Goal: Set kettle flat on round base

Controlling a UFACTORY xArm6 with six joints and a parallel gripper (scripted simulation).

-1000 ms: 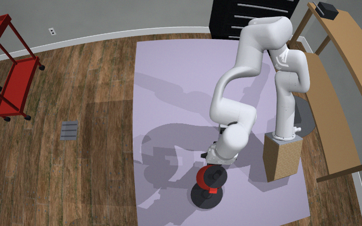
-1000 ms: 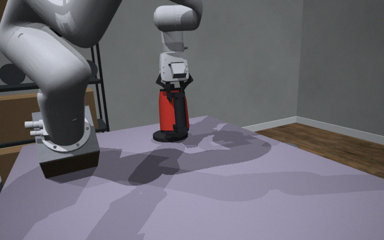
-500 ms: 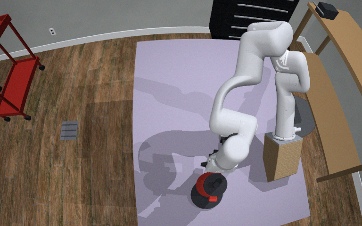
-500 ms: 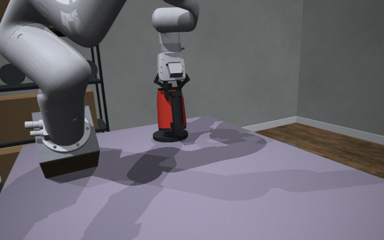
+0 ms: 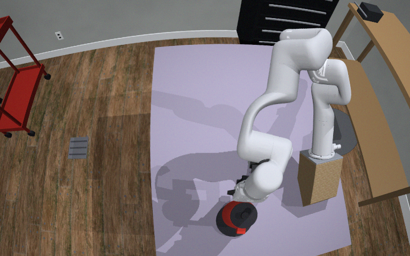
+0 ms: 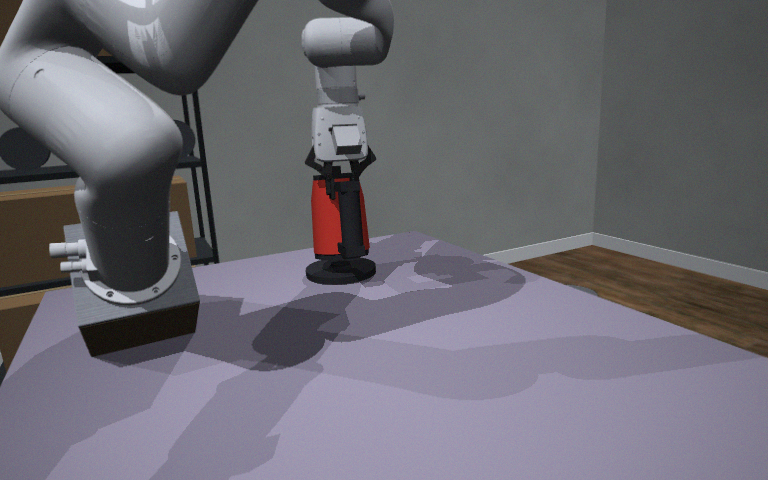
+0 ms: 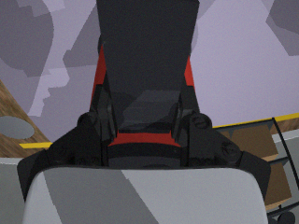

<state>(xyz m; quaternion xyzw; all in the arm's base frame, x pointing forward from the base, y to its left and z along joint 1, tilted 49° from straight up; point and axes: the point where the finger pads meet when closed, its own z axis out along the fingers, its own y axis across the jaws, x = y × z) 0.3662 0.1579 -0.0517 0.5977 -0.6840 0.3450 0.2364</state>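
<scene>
From above, a red kettle (image 5: 231, 209) hangs over the black round base (image 5: 222, 224), offset toward 1 o'clock. From the side, the gripper (image 6: 338, 171) clamps the kettle's black handle bar (image 6: 351, 217), kettle upright above the base. The wrist camera shows both fingers pinching the bar.

The kettle (image 6: 328, 217) is red with a black lid and knob, a short red spout and a black upright handle bar (image 6: 351, 217). It stands upright over its round black base (image 6: 339, 271), which lies flat near the surface's edge farthest from the camera in the exterior view. From above, kettle (image 5: 231, 211) and base (image 5: 222, 228) nearly overlap. Whether the kettle rests on the base cannot be told.
</scene>
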